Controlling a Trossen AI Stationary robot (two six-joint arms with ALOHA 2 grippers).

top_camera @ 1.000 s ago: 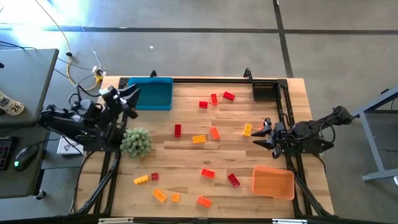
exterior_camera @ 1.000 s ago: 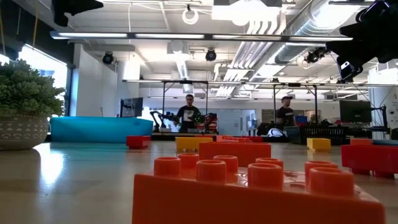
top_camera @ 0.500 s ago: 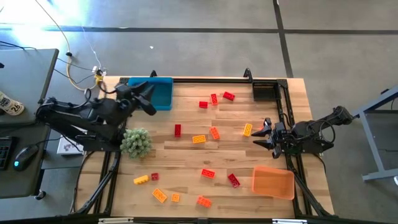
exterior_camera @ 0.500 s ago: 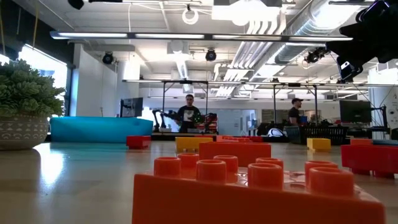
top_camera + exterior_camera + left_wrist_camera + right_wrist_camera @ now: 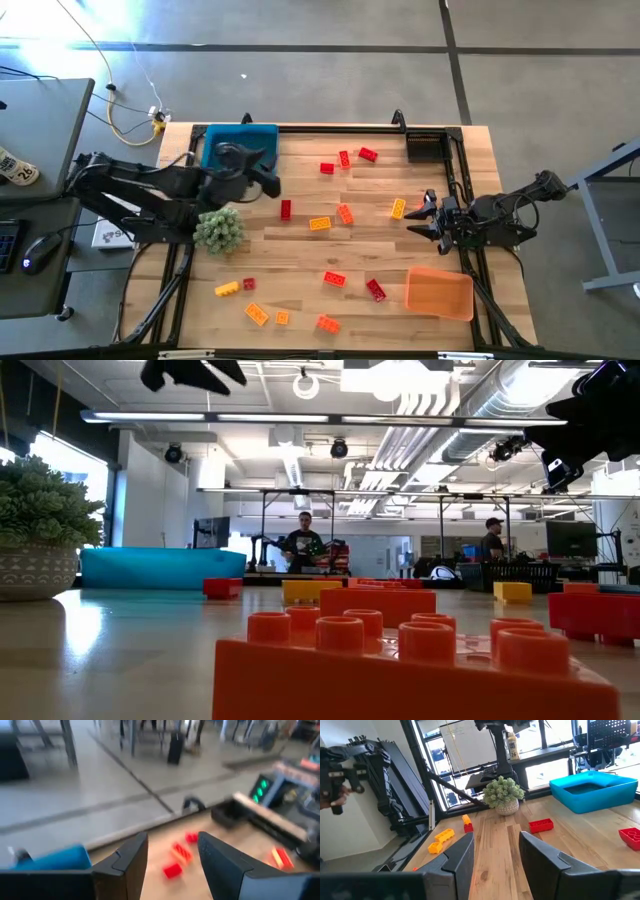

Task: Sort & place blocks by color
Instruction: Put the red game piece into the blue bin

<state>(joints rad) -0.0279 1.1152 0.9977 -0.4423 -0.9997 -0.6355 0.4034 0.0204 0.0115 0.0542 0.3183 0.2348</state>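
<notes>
Several small red, orange and yellow studded blocks lie flat and scattered on the wooden table. Among them are a red block (image 5: 286, 209), a far red trio (image 5: 344, 158) and a yellow one (image 5: 398, 208). My left gripper (image 5: 262, 180) hangs open in the air by the blue tray's (image 5: 240, 150) right near corner, left of the red block. Its wrist view shows the open fingers (image 5: 172, 855) with the red trio (image 5: 182, 852) beyond. My right gripper (image 5: 425, 215) waits open at the right edge, just right of the yellow block, empty in its wrist view (image 5: 495, 855).
A green plant ball in a pot (image 5: 218, 228) stands under my left arm near the left edge. An orange tray (image 5: 439, 292) sits at the right near corner and a black box (image 5: 425, 147) at the right far corner. An orange block (image 5: 420, 660) fills the low view's foreground.
My left arm has swung toward the table's right, from beyond the blue tray's left side across its near edge to its right near corner, staying high above the table and open. No block has moved.
</notes>
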